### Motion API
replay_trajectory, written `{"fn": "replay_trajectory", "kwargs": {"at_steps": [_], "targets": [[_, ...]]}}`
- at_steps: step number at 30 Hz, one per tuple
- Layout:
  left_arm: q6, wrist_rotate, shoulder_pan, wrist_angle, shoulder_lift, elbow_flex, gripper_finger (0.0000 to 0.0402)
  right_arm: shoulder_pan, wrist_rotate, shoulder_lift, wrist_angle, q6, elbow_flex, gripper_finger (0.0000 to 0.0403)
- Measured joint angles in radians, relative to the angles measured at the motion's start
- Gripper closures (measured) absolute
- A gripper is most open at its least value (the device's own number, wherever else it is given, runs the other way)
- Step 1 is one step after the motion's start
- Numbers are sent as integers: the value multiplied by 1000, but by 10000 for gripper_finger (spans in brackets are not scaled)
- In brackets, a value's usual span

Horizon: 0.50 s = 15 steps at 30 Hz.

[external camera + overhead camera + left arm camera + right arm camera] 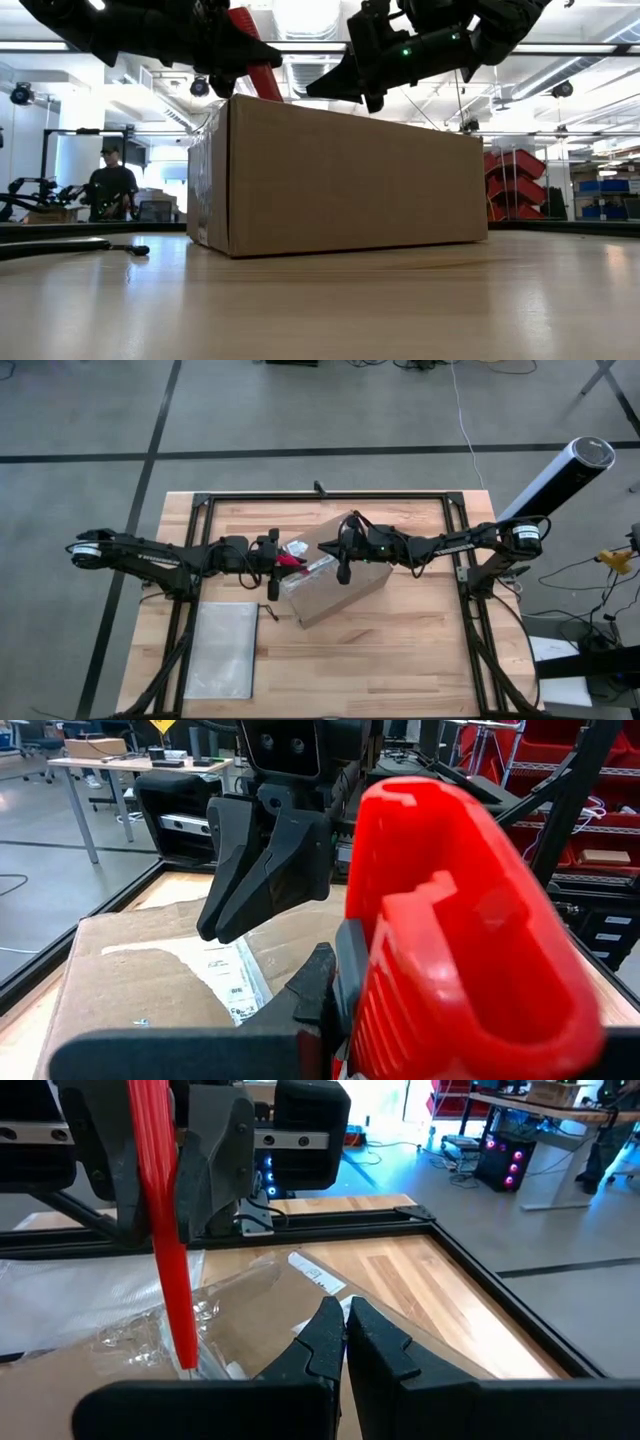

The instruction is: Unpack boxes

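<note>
My left hand (272, 563) is clamped on the red knife (291, 561), tip angled down at the left end of the cardboard box (335, 575), right by the tape (120, 1330) and the white label (232, 982). Guessing that's where the seam is, so that's where the cut should start. My right hand (343, 572) is pinched together on nothing, resting over the box top, probably to pin it so it doesn't skate around under the blade. The box sits about mid table (400, 660), turned a bit crooked. A flat plastic pouch (222, 650) lies off toward the front left, well clear of the action.
</note>
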<state>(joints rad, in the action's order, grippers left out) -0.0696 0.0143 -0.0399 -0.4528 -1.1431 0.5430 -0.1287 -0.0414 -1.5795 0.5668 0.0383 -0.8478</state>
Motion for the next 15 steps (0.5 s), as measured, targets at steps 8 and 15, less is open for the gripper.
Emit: {"fn": "replay_trajectory", "kwargs": {"at_steps": [8,15], "targets": [[38,-61,0,-82,0,0,369,0,0,0,0,15,0,403],[45,-66,0,-78,0,0,369,0,0,0,-2,15,0,403]]}}
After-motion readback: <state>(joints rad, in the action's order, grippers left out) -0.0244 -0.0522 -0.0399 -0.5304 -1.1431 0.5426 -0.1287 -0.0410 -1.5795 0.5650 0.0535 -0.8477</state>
